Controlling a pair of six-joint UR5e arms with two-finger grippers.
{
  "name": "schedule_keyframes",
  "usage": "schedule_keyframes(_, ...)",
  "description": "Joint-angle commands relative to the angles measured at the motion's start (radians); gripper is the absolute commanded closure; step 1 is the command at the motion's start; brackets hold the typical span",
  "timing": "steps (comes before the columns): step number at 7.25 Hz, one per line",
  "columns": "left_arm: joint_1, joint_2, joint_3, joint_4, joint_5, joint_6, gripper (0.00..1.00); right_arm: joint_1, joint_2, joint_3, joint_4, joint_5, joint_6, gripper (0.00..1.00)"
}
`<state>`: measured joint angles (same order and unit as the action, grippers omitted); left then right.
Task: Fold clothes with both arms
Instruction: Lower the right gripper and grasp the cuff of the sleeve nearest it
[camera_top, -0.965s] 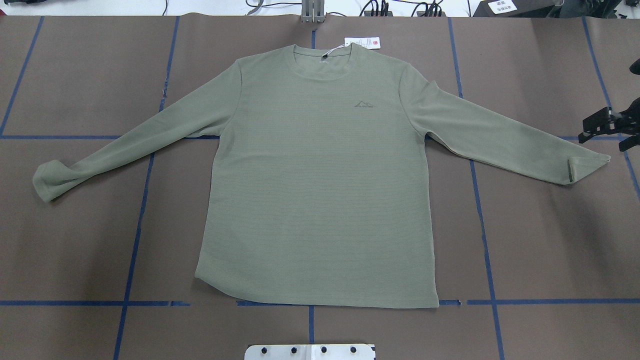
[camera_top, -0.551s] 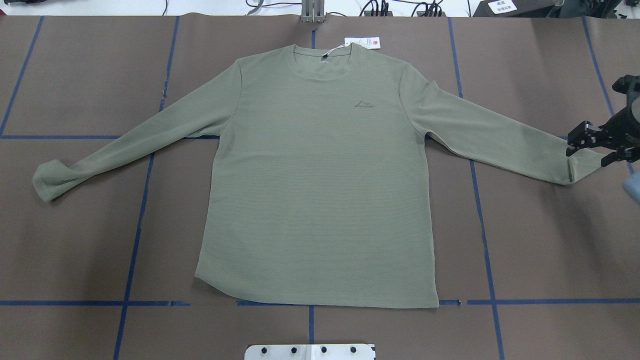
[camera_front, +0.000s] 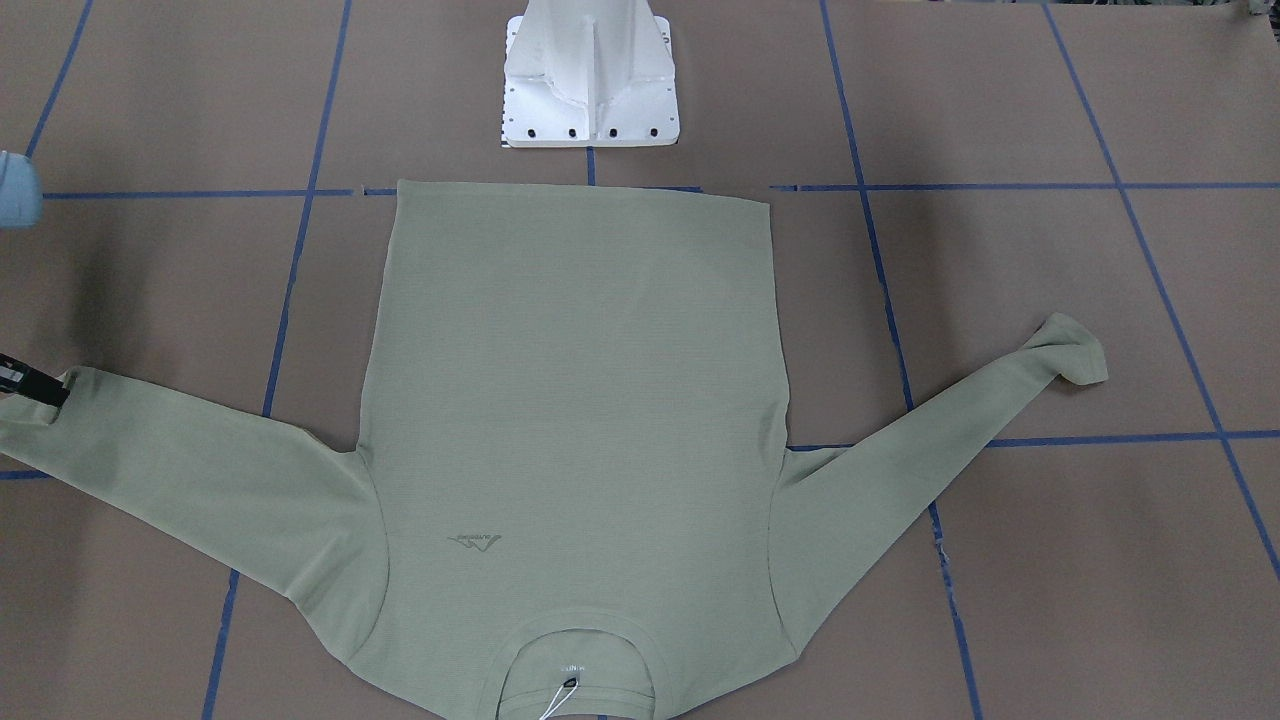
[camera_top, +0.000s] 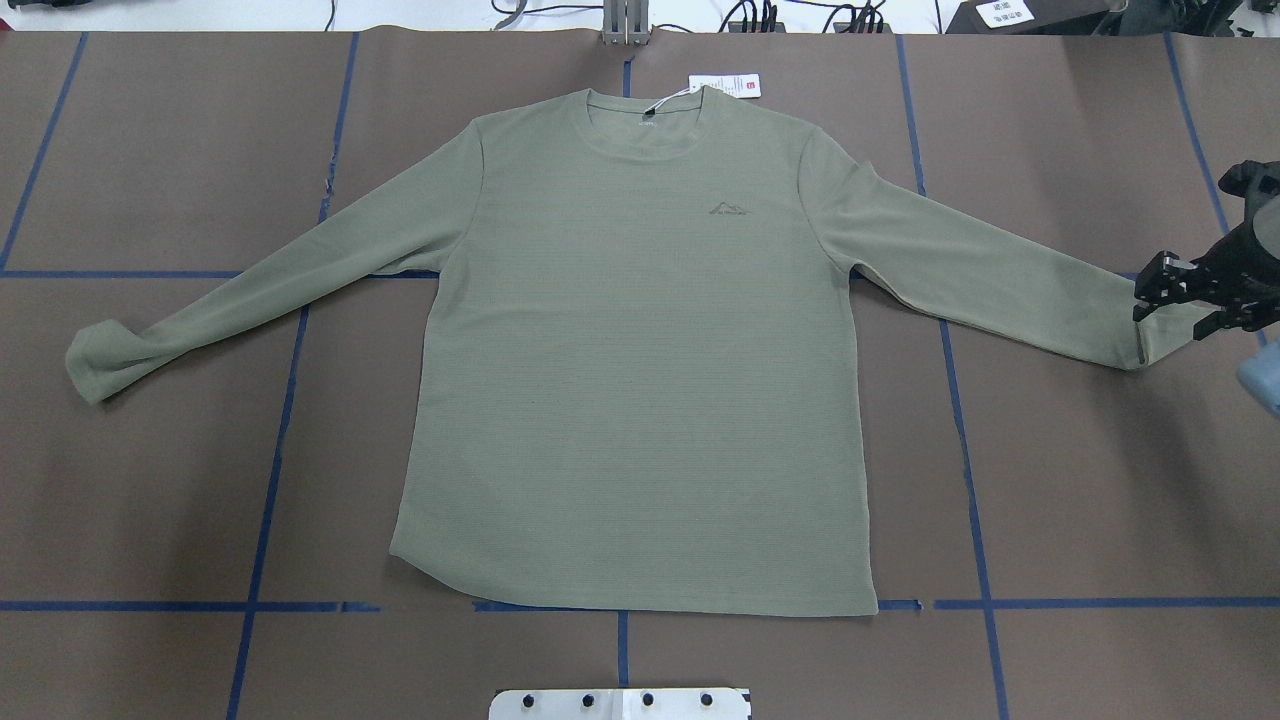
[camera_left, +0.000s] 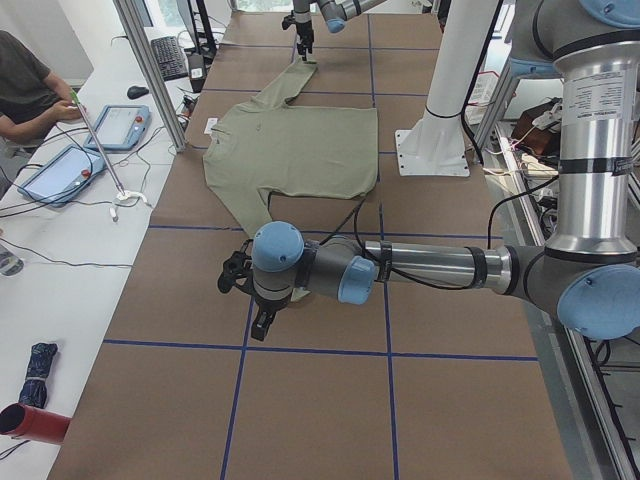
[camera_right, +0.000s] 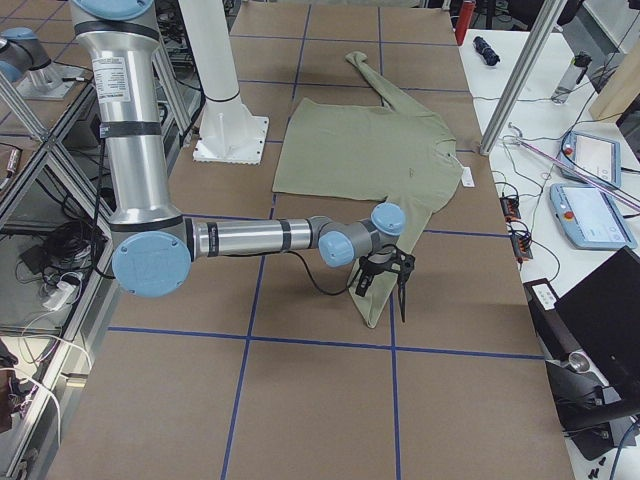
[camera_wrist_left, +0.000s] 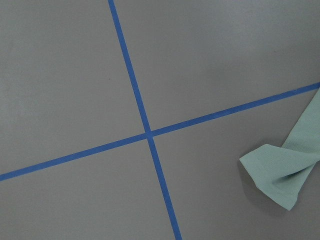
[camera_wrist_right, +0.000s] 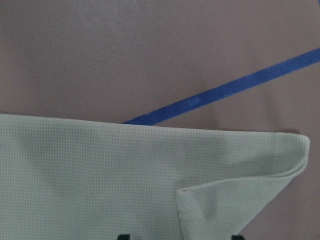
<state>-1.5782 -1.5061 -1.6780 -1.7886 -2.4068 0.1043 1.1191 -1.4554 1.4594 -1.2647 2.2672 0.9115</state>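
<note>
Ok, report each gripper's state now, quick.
Left gripper: open, raised above the table, holding nothing.
Right gripper: open, over the sleeve cuff, holding nothing.

brown table (camera_top: 150, 480) | blue tape grid (camera_top: 150, 606) | white side bench (camera_left: 50, 300)

Shirt (camera_top: 630, 380): sage-green knit, long-sleeved, flat and face up mid-worktop (camera_top: 1100, 500). Ribbed collar (camera_top: 650, 115) toward the far edge, white hang tag (camera_top: 725, 85) just beyond it. Hem toward my base edge. Tonal logo (camera_top: 730, 209) on chest. Sleeves splayed toward the worktop's two ends. Cuffs: left cuff (camera_top: 95, 360) twisted over itself, right cuff (camera_wrist_right: 240, 200) with one corner turned back. My right arm (camera_right: 250, 238) stretched low, right jaws spread over that cuff. My left arm (camera_left: 430, 265) raised near the left cuff; left jaws open.
</note>
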Motion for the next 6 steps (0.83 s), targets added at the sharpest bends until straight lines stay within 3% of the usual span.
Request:
schedule_keyframes(1,0.0,0.001,-0.003,0.0,0.0,0.0,0.0,-0.004,0.021,-0.04,0.008,0.002,0.001,0.26)
schedule_keyframes(6,0.0,0.001,-0.005,-0.002,-0.002,0.0,0.0,-0.005,0.024,-0.068,0.019,-0.008,-0.006,0.34)
